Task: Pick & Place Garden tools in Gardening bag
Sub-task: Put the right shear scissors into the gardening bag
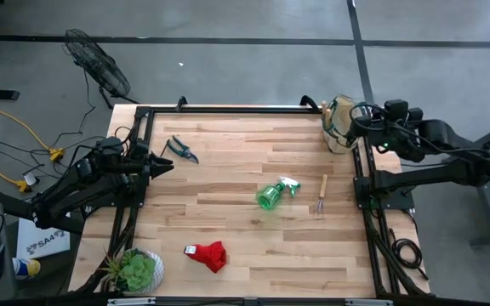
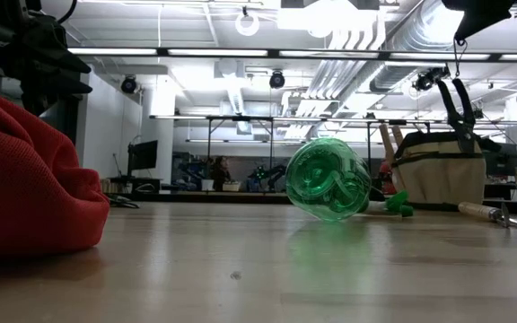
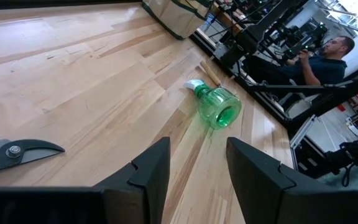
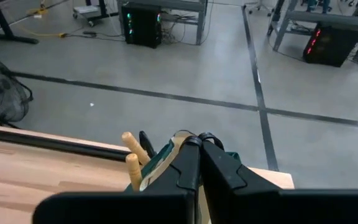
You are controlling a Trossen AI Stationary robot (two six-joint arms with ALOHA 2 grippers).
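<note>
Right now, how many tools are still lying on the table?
4: pruning shears near the left end effector, spray bottle mid-table, fork beside it, red glove by the plant. Bag contents hidden.

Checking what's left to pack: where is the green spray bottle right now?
In the high view the green spray bottle lies on its side near the table's middle, just left of the wooden-handled fork and above the red glove, untouched by either arm.

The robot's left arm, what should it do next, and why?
Probably reach for the pruning shears. The left gripper is open and empty, and the shears lie on the table closest to it. The right gripper is shut over the gardening bag, where two wooden handles already stand.
</note>
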